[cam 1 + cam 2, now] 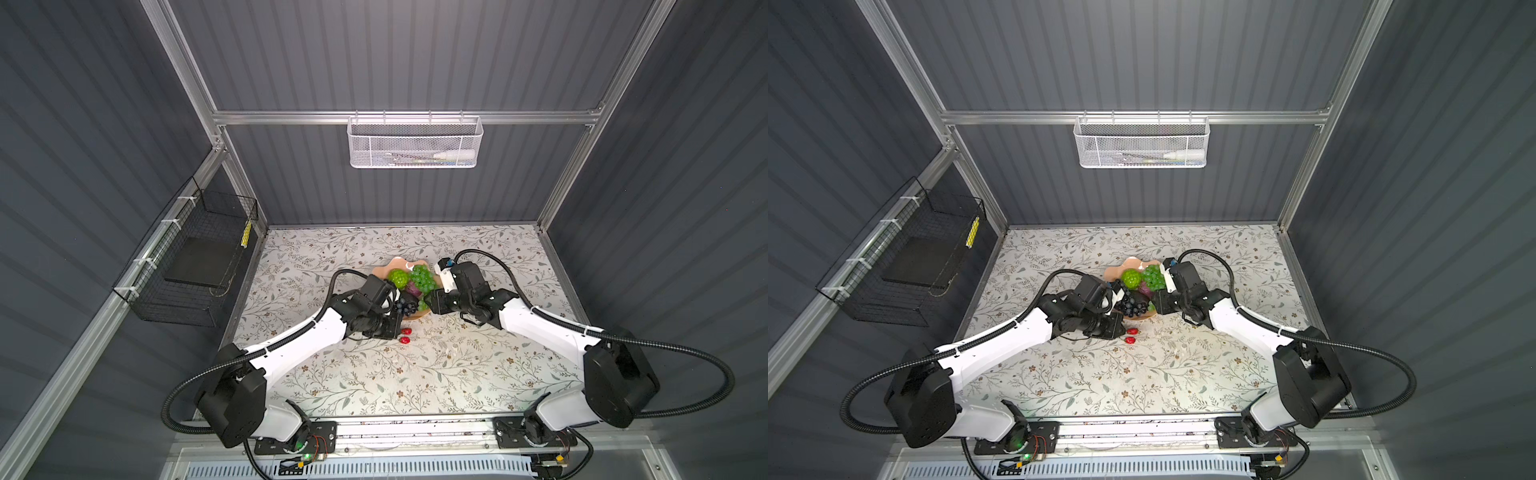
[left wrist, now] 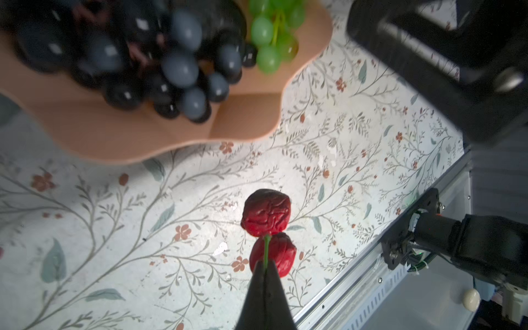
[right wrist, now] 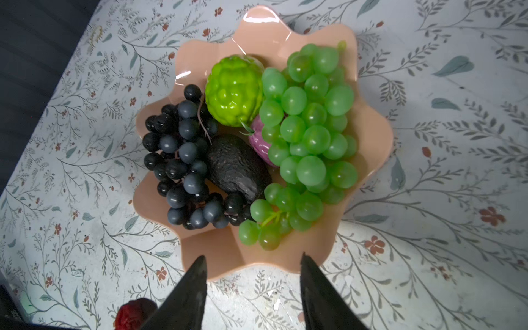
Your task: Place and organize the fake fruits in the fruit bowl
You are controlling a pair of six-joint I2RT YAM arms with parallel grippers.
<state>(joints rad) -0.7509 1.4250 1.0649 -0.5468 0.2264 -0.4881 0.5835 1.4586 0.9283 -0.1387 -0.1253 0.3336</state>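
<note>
The peach-pink fruit bowl holds the dark grape bunch, green grape bunch, bumpy lime-green fruit, purple fruit and black avocado. Two red berries hang just in front of the bowl, lifted off the table. My left gripper is shut on their thin green stem. My right gripper stands open over the bowl's near rim, with nothing between its fingers. In both top views both wrists crowd the bowl's front.
A white mesh basket hangs on the back rail. A black wire basket hangs on the left wall. The right arm's black wrist is close by in the left wrist view. The aluminium front rail runs nearby.
</note>
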